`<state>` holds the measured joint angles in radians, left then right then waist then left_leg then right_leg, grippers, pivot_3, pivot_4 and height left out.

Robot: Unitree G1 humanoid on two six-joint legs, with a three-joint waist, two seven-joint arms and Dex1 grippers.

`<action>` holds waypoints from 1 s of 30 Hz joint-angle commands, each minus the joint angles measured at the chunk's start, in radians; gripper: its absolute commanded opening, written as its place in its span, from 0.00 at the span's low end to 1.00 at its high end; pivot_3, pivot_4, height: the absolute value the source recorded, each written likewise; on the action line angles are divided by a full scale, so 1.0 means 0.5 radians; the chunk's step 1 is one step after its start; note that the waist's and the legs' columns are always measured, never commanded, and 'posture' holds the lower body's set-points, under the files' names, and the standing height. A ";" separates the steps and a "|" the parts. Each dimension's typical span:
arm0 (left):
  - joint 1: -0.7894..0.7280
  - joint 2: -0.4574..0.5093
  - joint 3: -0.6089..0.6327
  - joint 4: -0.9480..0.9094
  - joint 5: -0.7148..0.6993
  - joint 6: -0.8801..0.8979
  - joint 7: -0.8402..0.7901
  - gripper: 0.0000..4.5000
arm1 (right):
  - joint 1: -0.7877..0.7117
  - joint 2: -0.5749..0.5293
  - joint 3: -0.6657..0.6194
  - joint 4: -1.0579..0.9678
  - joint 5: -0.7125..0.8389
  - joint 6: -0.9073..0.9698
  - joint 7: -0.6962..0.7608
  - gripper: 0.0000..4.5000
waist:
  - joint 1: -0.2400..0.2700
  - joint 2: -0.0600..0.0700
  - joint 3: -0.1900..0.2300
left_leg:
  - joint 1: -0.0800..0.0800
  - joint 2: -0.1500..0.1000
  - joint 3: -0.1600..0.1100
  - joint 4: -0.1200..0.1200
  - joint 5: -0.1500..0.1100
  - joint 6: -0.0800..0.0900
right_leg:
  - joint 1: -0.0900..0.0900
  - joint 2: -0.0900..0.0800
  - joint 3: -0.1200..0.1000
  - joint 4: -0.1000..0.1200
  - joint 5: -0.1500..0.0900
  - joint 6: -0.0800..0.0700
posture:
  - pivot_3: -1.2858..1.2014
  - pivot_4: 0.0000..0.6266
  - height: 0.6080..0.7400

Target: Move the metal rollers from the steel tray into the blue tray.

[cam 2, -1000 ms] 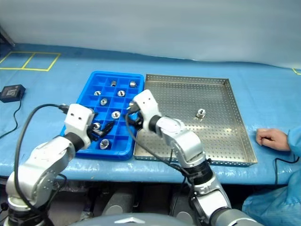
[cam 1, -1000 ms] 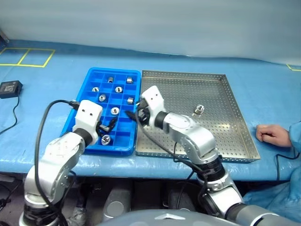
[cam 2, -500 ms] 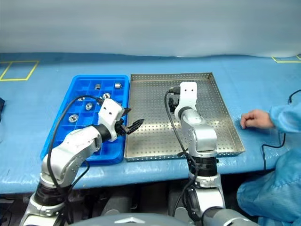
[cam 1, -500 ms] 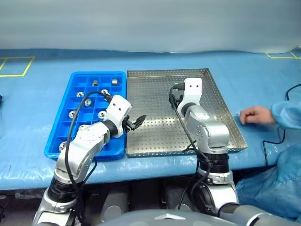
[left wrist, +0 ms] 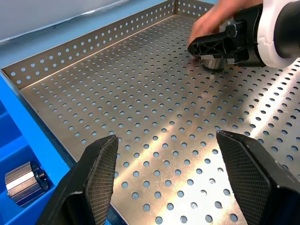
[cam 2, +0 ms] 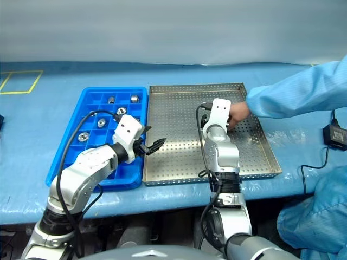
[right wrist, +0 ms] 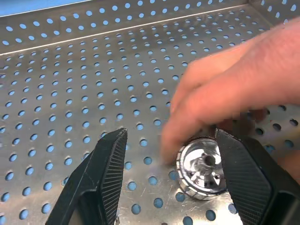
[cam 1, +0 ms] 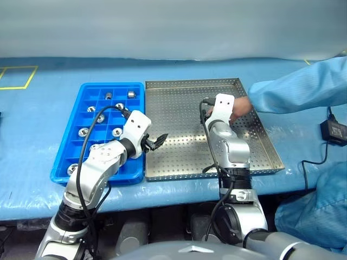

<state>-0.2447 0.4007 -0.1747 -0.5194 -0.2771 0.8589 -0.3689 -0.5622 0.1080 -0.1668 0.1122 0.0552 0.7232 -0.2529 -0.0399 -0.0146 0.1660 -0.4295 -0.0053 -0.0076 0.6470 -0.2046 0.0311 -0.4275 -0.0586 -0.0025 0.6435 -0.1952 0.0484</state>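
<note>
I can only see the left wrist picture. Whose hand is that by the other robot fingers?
Observer: A person's hand, reaching in from the robot's right in a light blue sleeve, right at the right gripper.
Operator: Is there a roller there?
Observer: Yes, one roller stands on the steel tray between the open right fingers, with the hand on it.
Operator: I see just one roller in the blue tray. Are there more?
Observer: Yes, the blue tray holds several rollers, each in its own compartment, such as one near the far end.
</note>
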 commanded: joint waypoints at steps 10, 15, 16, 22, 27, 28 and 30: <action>0.015 -0.004 0.029 -0.086 0.008 -0.014 0.040 0.81 | 0.056 0.006 0.019 -0.284 0.066 0.078 0.067 0.70 | 0.002 0.000 0.000 | 0.000 0.000 0.001 0.000 0.000 0.001 | 0.000 -0.001 0.001 0.000 0.000 0.000 | 0.50 0.24 1.00; 0.028 0.017 0.077 -0.091 0.008 -0.008 0.045 0.81 | 0.076 -0.013 0.060 -0.392 0.093 0.143 0.141 0.70 | 0.001 0.000 0.000 | 0.001 0.000 0.002 0.000 0.000 0.002 | 0.000 0.000 0.002 0.000 0.000 0.000 | 0.50 0.24 1.00; 0.034 0.023 0.090 -0.093 0.008 -0.008 0.046 0.81 | 0.083 -0.021 0.075 -0.416 0.096 0.158 0.165 0.70 | 0.001 0.000 0.000 | 0.001 0.000 0.002 0.000 0.000 0.002 | 0.000 0.000 0.002 0.000 0.000 0.000 | 0.50 0.24 1.00; 0.083 0.063 0.177 -0.118 0.007 0.005 0.058 0.81 | 0.126 -0.061 0.141 -0.524 0.127 0.264 0.288 0.70 | 0.002 0.000 0.000 | 0.001 0.000 0.002 0.000 0.000 0.002 | 0.000 0.000 0.002 0.000 0.000 0.000 | 0.51 0.24 1.00; 0.137 0.073 0.229 -0.147 -0.005 0.019 0.078 0.81 | 0.133 -0.080 0.201 -0.518 0.176 0.337 0.407 0.70 | 0.006 0.000 0.000 | 0.001 0.000 0.002 0.001 0.001 0.002 | 0.000 -0.001 0.002 0.000 -0.001 0.001 | 0.51 0.24 1.00; 0.143 0.076 0.234 -0.152 -0.004 0.022 0.081 0.81 | 0.137 -0.092 0.228 -0.524 0.185 0.361 0.442 0.70 | 0.006 0.000 0.000 | 0.001 0.000 0.002 0.001 0.001 0.002 | 0.000 -0.001 0.002 0.000 -0.001 0.001 | 0.52 0.24 1.00; 0.152 0.081 0.239 -0.163 -0.006 0.027 0.085 0.81 | 0.152 -0.104 0.270 -0.560 0.212 0.425 0.502 0.70 | 0.009 0.000 0.000 | 0.001 0.000 0.002 0.001 0.001 0.002 | 0.000 -0.001 0.002 0.000 -0.001 0.001 | 0.52 0.24 1.00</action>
<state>-0.1666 0.4353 -0.0783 -0.5520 -0.2794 0.8719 -0.3282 -0.4865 0.0581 -0.0504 -0.1148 0.1373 0.9214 -0.0258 -0.0356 -0.0145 0.1660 -0.4291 -0.0053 -0.0067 0.6474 -0.2042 0.0321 -0.4274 -0.0591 -0.0017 0.6434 -0.1954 0.0487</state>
